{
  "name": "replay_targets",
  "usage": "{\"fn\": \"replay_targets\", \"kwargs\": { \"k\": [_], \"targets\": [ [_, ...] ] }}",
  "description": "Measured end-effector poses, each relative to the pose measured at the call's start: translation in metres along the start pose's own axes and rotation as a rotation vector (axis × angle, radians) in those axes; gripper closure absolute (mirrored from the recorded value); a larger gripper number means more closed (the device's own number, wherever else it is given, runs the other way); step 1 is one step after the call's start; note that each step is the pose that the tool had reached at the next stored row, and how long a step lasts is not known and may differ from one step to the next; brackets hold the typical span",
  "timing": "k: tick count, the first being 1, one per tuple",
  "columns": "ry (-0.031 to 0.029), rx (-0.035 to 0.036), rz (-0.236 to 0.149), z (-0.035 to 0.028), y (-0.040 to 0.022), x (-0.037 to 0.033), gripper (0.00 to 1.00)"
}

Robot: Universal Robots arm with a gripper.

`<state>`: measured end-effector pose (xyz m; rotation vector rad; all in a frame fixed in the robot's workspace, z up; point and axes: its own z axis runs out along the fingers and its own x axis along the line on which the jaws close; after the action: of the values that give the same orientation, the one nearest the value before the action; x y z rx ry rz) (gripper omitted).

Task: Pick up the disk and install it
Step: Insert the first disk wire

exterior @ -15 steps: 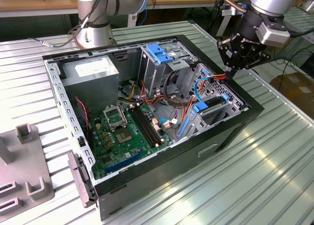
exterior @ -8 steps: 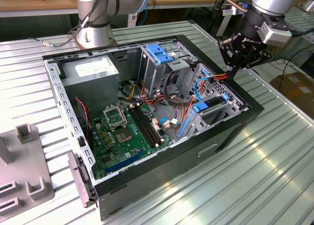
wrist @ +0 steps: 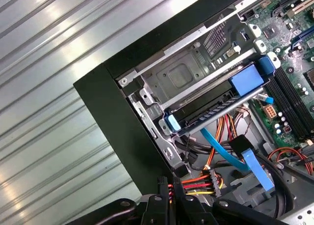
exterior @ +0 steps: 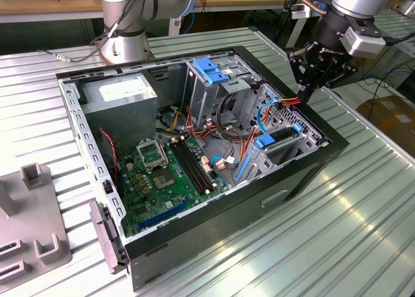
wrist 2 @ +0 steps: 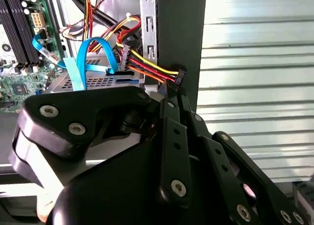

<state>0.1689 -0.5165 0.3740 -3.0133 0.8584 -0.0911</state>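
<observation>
Ribbed metal table (exterior: 363,206) under open computer case (exterior: 214,225)

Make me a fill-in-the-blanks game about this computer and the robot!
1. The disk sits in a ___ plastic frame.
2. The motherboard inside the open case is coloured ___.
3. The gripper hangs over the case's edge on the exterior view's ___ side.
4. The case stands on a ribbed ___ table.
Missing words: blue, green, right, metal.
</observation>
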Motion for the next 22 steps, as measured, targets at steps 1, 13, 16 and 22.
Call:
{"fn": "replay_targets", "kwargs": {
  "k": [1, 13, 16, 22],
  "targets": [
    [-0.0003, 0.0007, -0.012, 0.0001, -0.0007, 0.0001, 0.82],
    [0.0222, -0.0034, -0.054, 0.0053, -0.0046, -0.0019, 0.75],
    [0.0228, -0.0028, -0.055, 0.0061, -0.0055, -0.0024, 0.75],
    [0.0238, -0.0023, -0.056, 0.009, -0.0066, -0.0023, 0.75]
  ]
}}
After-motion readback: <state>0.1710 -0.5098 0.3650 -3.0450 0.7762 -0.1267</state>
